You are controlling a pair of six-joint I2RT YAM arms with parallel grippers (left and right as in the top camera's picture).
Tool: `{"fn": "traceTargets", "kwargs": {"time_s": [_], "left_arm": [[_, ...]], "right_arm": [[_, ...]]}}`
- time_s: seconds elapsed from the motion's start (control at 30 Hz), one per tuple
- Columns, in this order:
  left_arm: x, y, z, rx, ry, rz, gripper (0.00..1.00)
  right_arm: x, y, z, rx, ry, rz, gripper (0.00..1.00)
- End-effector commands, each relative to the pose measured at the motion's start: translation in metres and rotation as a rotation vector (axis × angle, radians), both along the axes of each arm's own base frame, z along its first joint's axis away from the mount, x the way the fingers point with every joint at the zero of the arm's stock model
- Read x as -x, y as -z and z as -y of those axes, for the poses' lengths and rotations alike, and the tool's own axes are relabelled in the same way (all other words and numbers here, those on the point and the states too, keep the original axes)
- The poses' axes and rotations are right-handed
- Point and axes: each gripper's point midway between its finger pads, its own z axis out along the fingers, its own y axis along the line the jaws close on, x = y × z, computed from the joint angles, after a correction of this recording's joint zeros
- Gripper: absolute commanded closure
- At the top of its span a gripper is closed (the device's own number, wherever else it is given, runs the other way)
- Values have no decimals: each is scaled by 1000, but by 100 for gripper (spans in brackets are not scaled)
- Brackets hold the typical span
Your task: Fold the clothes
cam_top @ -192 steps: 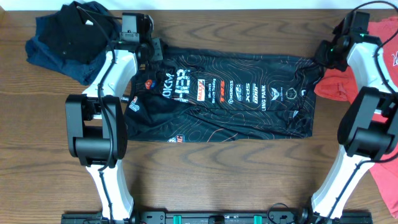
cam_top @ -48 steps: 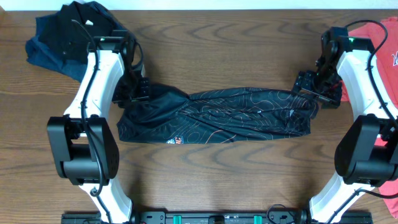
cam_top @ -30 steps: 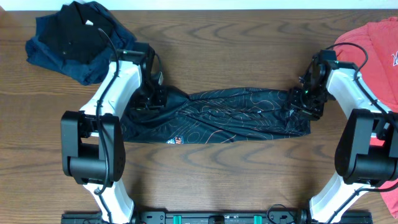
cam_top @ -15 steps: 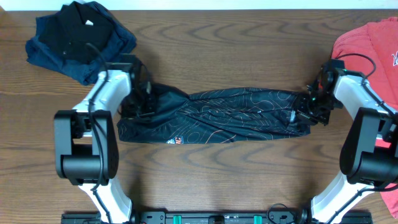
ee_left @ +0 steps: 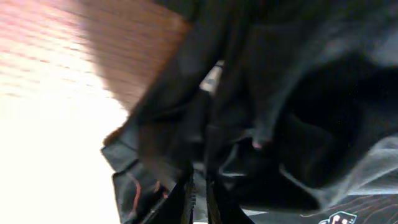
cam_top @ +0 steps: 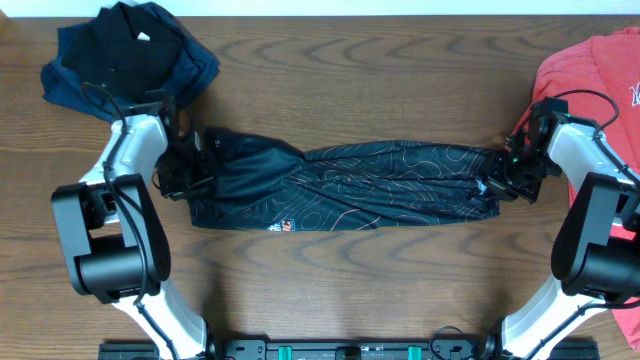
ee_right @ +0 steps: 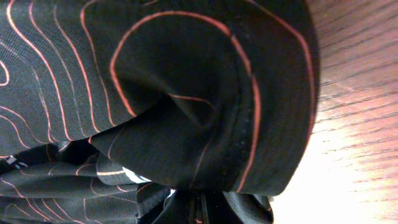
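Observation:
The black jersey [cam_top: 360, 185] with thin orange-red contour lines lies across the middle of the table as a long folded band. At its left end, my left gripper [cam_top: 192, 172] is shut on the bunched fabric. My right gripper [cam_top: 506, 176] is shut on the right end. In the left wrist view the jaws [ee_left: 200, 199] pinch dark cloth [ee_left: 298, 124] with almost no gap. The right wrist view has the jersey's folded edge [ee_right: 155, 93] draped over the shut gripper [ee_right: 199, 211], which is mostly hidden under it.
A heap of plain black and navy garments [cam_top: 125, 60] lies at the back left corner. A coral-red T-shirt [cam_top: 600, 70] is spread along the right edge behind the right arm. Bare wooden table [cam_top: 350, 280] runs in front of the jersey down to the front rail [cam_top: 350, 350].
The right gripper has closed on the jersey's right end and shifted toward the front. The left gripper has moved to the left. The band now lies about as long as before.

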Motion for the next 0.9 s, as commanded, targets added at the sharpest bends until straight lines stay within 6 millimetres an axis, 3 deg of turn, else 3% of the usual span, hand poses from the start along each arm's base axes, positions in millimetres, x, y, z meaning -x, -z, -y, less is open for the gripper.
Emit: {"fn": "traceTargets", "kwargs": {"time_s": [0.0, 0.13, 0.23, 0.37, 0.43, 0.5, 0.57, 0.6, 0.67, 0.73, 0.87], "left_arm": [[5, 4, -24, -62, -107, -27, 89], [12, 1, -42, -64, -186, -52, 94], [13, -9, -48, -49, -232, -55, 94], [4, -37, -43, -35, -220, 20, 94], [-5, -57, -28, 16, -169, 101, 94], [-14, -79, 1, 118, -80, 196, 94], [-19, -93, 24, 159, -12, 250, 94], [-21, -96, 34, 158, 21, 266, 94], [-25, -95, 54, 163, 85, 280, 94], [-27, -91, 73, 171, 142, 278, 94], [-34, -72, 109, 183, 228, 266, 94]], "right_arm": [[7, 2, 19, 99, 63, -34, 98], [18, 2, 36, 201, 112, -95, 98], [20, -2, 35, 196, 113, -102, 99], [14, -13, 35, 197, 112, -86, 99], [11, -20, 34, 199, 110, -72, 95], [6, -26, 32, 196, 105, -58, 82], [2, -29, 26, 173, 86, -42, 48], [-1, -29, 19, 147, 64, -30, 26], [-3, -29, 11, 121, 38, -20, 19], [-5, -29, 5, 110, 7, -12, 22], [-15, -29, -5, 117, -63, 32, 50]]}}
